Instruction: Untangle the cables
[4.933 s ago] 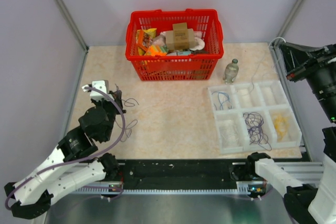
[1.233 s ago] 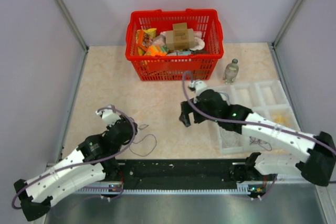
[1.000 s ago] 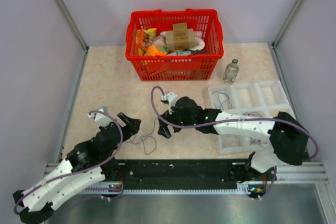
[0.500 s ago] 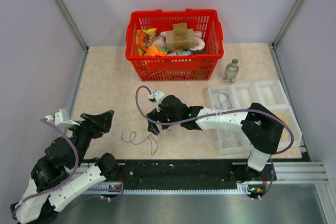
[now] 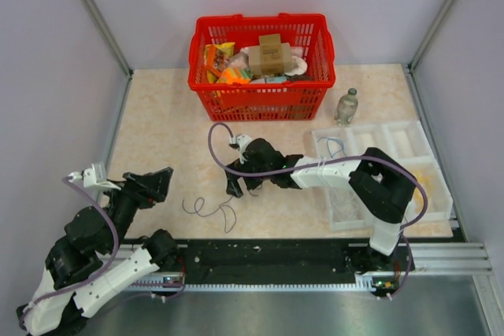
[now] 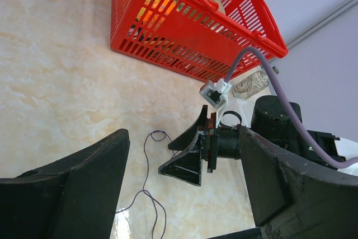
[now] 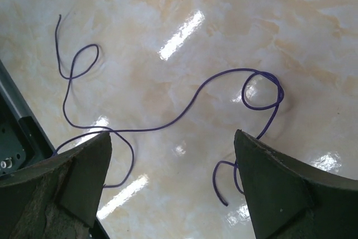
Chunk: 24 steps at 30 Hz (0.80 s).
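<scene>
From above, a single purple cable (image 5: 213,212) lies loose on the table (image 5: 157,123) at about 6 o'clock of the tabletop, curling in small loops near the front rail. The left gripper (image 5: 164,179) hovers at about 9 o'clock of it, raised and apart from it. The right gripper (image 5: 236,182) hangs at about 1 o'clock of the cable, close above the table, its arm stretched across from the right. A red basket (image 5: 260,100) full of packets stands at 12 o'clock of the table. A white tray (image 5: 409,222) sits at 3 to 4 o'clock, with a small bottle (image 5: 346,106) just beyond its far left corner. A blue cable (image 5: 335,147) shows in the tray's far left compartment; the right arm covers most of the others.

In the left wrist view, the left gripper's jaws stand wide apart with nothing between them. Through the gap, the right gripper shows at 12 o'clock, its two fingers spread and pointing down at the table. The purple cable (image 6: 145,172) runs past it at about 9 o'clock, with one small loop at its far end, and touches neither finger.

In the right wrist view, the right gripper's jaws are spread to either side of the frame. The purple cable (image 7: 168,121) lies flat on the table below the gap. It has a loop at 10 o'clock and another at 3 o'clock, and is not pinched.
</scene>
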Tool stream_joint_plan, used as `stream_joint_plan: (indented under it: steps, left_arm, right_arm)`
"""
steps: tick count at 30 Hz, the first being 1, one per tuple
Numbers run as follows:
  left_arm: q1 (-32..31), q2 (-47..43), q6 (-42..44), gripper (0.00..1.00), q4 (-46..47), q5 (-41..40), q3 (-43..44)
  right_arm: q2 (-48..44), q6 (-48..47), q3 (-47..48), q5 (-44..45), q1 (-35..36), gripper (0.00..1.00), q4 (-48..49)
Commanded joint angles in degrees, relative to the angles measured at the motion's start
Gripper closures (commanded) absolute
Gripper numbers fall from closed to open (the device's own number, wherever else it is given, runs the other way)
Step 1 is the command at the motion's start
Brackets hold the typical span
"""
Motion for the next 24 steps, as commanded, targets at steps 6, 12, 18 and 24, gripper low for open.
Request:
stream_joint_plan:
  steps: [6,12,18,24]
  left_arm:
    - [0.00,0.21,0.30,0.17,2.09,1.65,-0.43]
    - [0.00,2.15,1.09,0.17,3.85,2.79,-0.96]
    - [0.00,3.12,1.18,0.18,4.38,3.59,-1.14]
    - [0.09,3.03,0.92,0.19,5.08,4.38,-1.84]
  right_arm:
    - [-3.08,-3.87,-0.69,13.62,-0.28,0.11,-7.13]
    - [-4.67,-9.24,-3.16,10.99,-0.28,0.12,-6.87]
    - [-10.64,-11.61,-6.23,9.84,-0.28,0.13,-4.49]
    - [-13.46,-15.22,-7.03,10.72,-0.81,0.13,-5.19]
